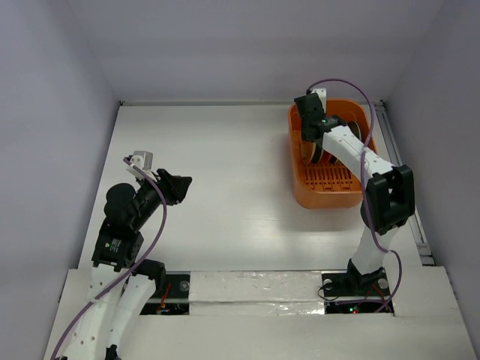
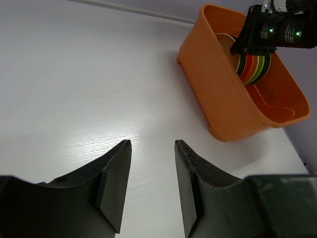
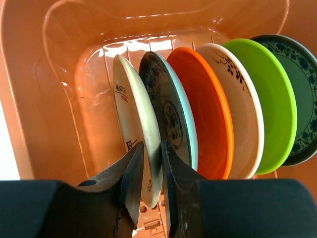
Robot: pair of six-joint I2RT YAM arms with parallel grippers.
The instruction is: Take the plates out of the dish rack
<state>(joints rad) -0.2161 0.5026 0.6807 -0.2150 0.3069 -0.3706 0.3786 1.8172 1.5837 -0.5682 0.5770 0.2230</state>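
Nothing is unloaded yet, as far as you can see. All six plates stand on edge in the dish rack (image 1: 326,196), which sits at the far right corner of the table (image 1: 225,165), and no plate lies on the tabletop in any view. So the whole job is left: six lifts, starting with the end plate.

In order, the row holds the white plate (image 3: 131,114), a blue-patterned plate (image 3: 171,116), an orange plate (image 3: 198,109), a cream plate with a dark sprig (image 3: 233,99), a lime green plate (image 3: 265,94) and a dark green plate with a patterned rim (image 3: 297,99).

Your right gripper (image 3: 152,153) is down inside the rack. Its jaws are drawn in narrow, one finger on each face of the white plate's rim, with no gap showing on either side, so I judge it to be pinching that plate. The plate stands in its slot, not yet lifted.

Your left gripper (image 2: 152,144) hangs over the table near the left edge, jaws spread, holding and touching nothing.
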